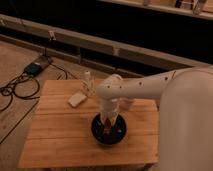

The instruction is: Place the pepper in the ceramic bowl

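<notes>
The glossy black ceramic bowl [108,131] sits on the wooden table [60,135], right of its middle. My gripper [107,125] hangs straight down from the white arm into the bowl. A small dark red pepper [108,123] shows between the fingers, just above the bowl's inside. The arm hides the back rim of the bowl.
A small white block [77,99] lies at the table's back left. A slim white bottle [87,81] stands at the back edge. A white cup [128,103] is partly hidden behind the arm. Cables and a box [35,67] lie on the floor at left.
</notes>
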